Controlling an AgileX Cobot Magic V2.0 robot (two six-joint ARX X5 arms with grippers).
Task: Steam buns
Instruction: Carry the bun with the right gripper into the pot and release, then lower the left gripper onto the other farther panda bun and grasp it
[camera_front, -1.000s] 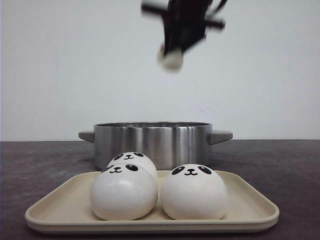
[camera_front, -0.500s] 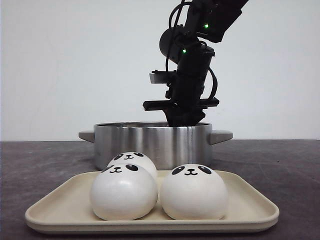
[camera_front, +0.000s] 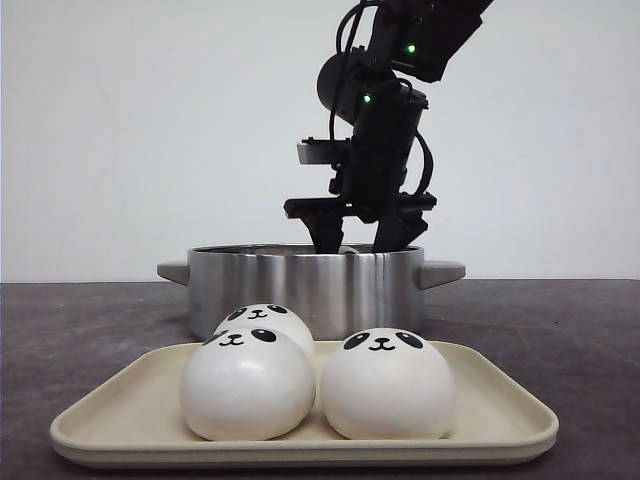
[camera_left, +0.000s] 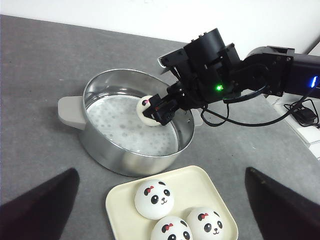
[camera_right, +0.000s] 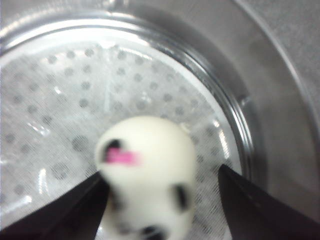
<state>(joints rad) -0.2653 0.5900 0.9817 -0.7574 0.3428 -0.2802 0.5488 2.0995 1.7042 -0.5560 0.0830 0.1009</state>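
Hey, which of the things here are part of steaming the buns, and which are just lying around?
Part of the job:
- bun in the pot, between the open right gripper fingers
- three buns on the tray
- steel pot with perforated steamer plate
- cream tray

Just lying about:
- black cables at the table edge; nothing else visible.

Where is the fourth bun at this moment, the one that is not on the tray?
In the left wrist view the fourth bun lies inside the steel pot, on its perforated insert, between the open jaws of the right gripper.
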